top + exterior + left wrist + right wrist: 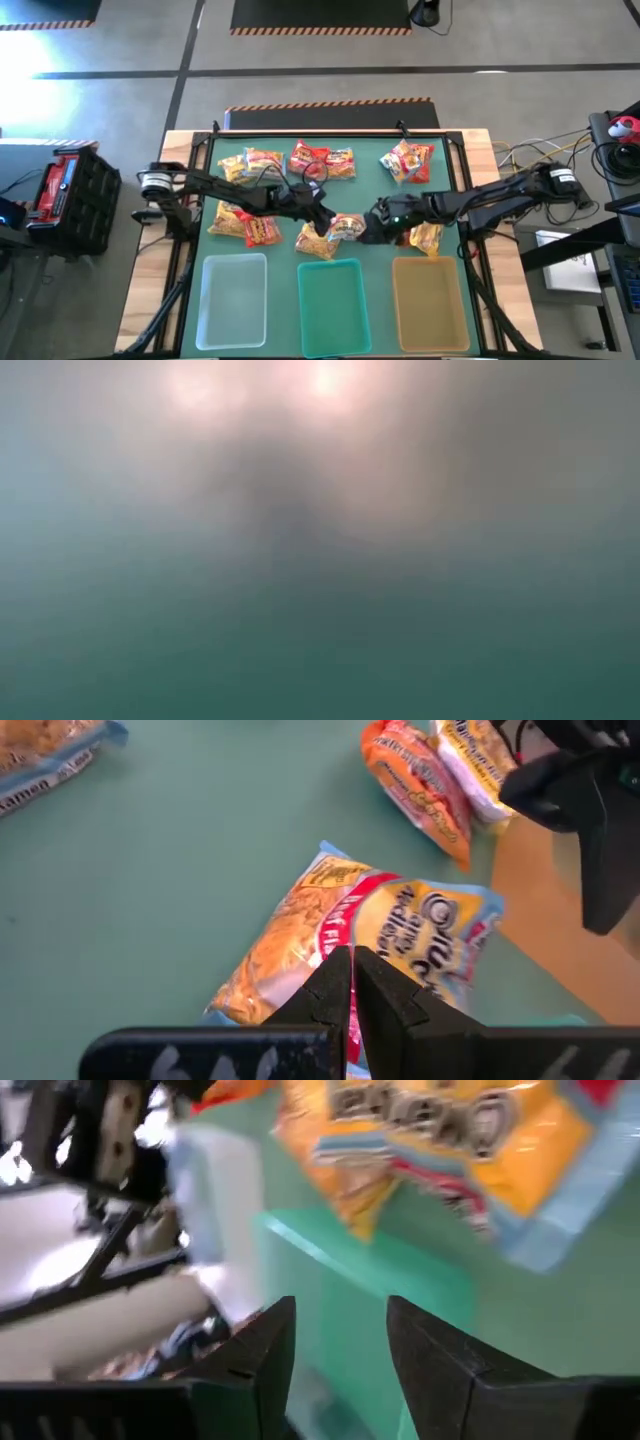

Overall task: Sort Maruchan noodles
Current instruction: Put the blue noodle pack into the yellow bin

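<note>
Several ramen packets lie on the green mat. A yellow packet with pale blue edges (318, 243) (370, 930) lies flat just beyond the teal tray. My left gripper (322, 222) (352, 970) is shut, its tips over the middle of that packet. My right gripper (372, 228) (340, 1350) is open, low over the mat just right of a neighbouring packet (347, 228), touching nothing. A yellow packet (450, 1130) lies ahead of its fingers. Two orange-yellow packets (420, 785) (425, 237) lie behind the right gripper, beside the amber tray. My left gripper points down at the middle of the yellow packet (345, 935), near its red stripe. The shut fingers (325, 985) hide the spot beneath them, and I cannot tell whether they touch the wrapper. The packet lies flat on the mat.
Three trays line the near edge: clear (207, 300), teal (304, 300) and amber (462, 300). More packets lie along the far side (250, 165) (322, 160) (407, 160) and at the left (245, 222). The two grippers are close together at the mat's centre.
</note>
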Robot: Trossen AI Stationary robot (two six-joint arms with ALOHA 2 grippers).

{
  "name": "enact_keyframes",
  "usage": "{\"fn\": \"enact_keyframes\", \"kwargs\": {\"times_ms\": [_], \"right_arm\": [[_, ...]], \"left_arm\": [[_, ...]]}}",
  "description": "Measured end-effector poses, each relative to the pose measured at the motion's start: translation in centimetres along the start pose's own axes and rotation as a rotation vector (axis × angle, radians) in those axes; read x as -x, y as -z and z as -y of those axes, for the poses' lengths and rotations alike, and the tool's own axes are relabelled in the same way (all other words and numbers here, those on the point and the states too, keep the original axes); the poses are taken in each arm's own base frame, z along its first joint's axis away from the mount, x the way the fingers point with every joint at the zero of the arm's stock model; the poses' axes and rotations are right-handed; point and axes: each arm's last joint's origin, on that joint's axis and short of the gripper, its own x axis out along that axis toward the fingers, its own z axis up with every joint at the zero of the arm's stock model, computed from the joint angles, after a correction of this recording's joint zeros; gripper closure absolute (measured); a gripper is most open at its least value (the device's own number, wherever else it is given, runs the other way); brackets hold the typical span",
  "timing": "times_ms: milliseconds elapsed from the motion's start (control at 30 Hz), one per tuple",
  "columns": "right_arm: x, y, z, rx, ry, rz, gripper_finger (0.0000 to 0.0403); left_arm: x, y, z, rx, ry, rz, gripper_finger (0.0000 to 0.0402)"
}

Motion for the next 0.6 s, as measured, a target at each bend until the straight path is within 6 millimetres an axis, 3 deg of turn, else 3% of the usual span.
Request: {"fn": "enact_keyframes", "kwargs": {"times_ms": [333, 600], "right_arm": [[-3.4, 0.5, 2.7, -0.004, 0.161, 0.095, 0.0268], [-4.2, -2.4, 4.1, 0.066, 0.249, 0.251, 0.0268]], "left_arm": [[-1.9, 1.0, -1.0, 0.038, -0.001, -0.003, 0.0402], [-1.9, 2.0, 0.2, 0.023, 0.085, -0.073, 0.0402]]}}
